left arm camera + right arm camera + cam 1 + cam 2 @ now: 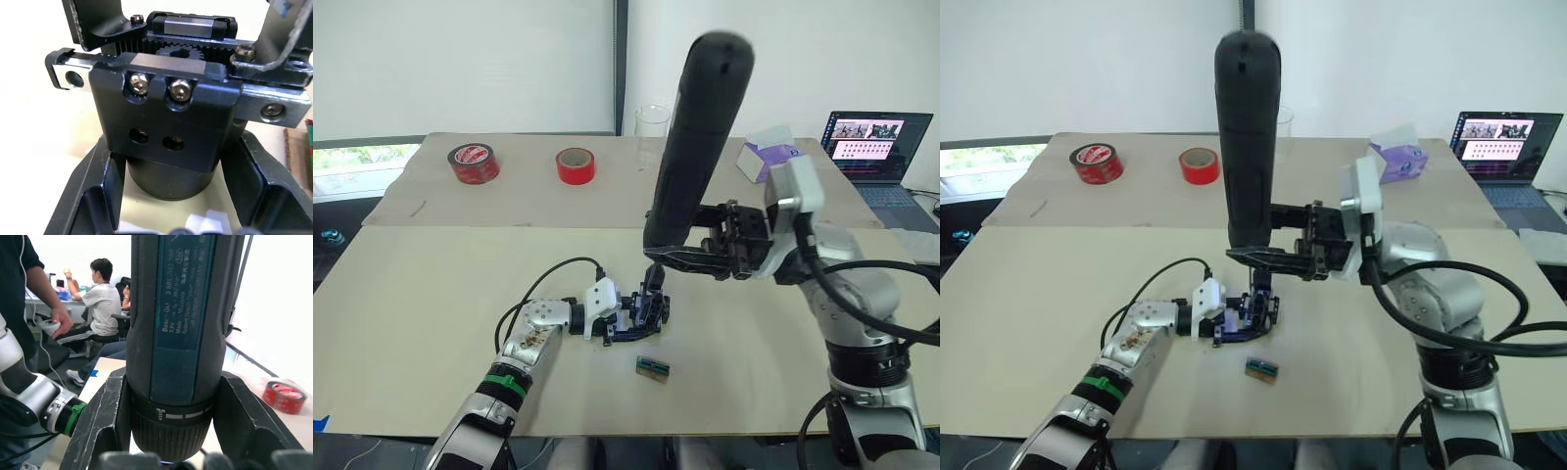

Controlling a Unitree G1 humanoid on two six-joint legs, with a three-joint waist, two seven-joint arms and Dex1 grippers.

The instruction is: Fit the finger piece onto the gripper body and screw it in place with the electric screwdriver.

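On the matte beige bench (431, 294), two glossy red tape rolls (474, 163) lie far back at the left. The left pincer (625, 323) lies low on the surface, its black fingers (98, 196) opening around the round base of the body (646, 311), a blocky black metal mechanism with toothed racks, a small gear and shiny hex-head screws on its face, as the left wrist view shows. One pointed finger stands up from the body; whether a separate finger piece sits on it cannot be told. Just in front of the body lies a tiny green-and-brown block (652, 368). Directly above the body the screwdriver (697, 137) stands nearly upright, a thick smooth black cylinder with a rounded top, a blue label panel and a ribbed collar at its lower end; its bit reaches down toward the body, though contact cannot be made out. The right pincer (677, 247) grips the screwdriver low on its barrel. Behind, a clear glass (652, 121) stands near a purple-and-white tissue box (766, 153), and an open laptop (879, 147) sits at the far right.
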